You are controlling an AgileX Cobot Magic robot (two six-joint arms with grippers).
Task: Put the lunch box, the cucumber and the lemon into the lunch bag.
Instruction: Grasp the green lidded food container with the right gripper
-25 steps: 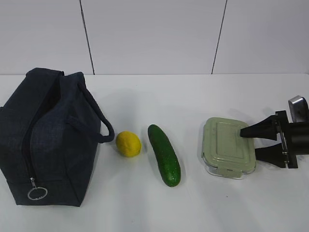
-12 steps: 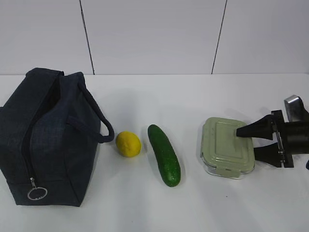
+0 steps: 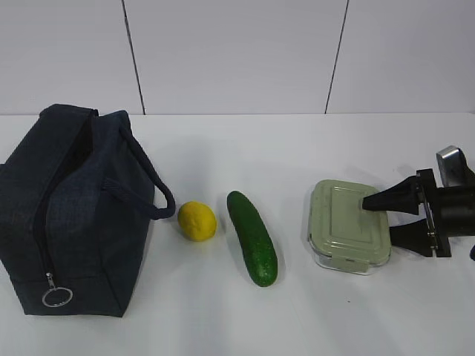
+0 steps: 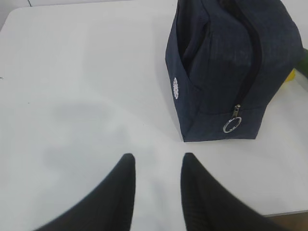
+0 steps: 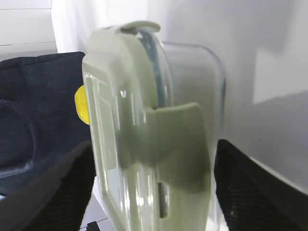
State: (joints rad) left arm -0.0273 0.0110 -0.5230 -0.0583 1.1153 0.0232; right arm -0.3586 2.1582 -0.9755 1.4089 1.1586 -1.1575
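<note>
The lunch box (image 3: 345, 222), clear glass with a pale green lid, lies flat at the right of the table. My right gripper (image 3: 386, 217) stands open around its right end, one finger over the lid and one at that end. In the right wrist view the lunch box (image 5: 144, 144) fills the space between the fingers (image 5: 72, 183), with a gap on each side. The cucumber (image 3: 252, 237) and the lemon (image 3: 197, 220) lie in the middle. The navy lunch bag (image 3: 74, 215) stands at the left. My left gripper (image 4: 158, 161) is open over bare table, short of the lunch bag (image 4: 221, 72).
The bag's metal ring pull (image 3: 56, 297) hangs at its low front corner, and a loop handle (image 3: 148, 185) sticks out toward the lemon. A white tiled wall (image 3: 237, 52) closes the back of the white table (image 3: 223, 319).
My right gripper has edged a little to the left at the lunch box's end, and the box has shifted slightly left with it. The other things lie as before.
</note>
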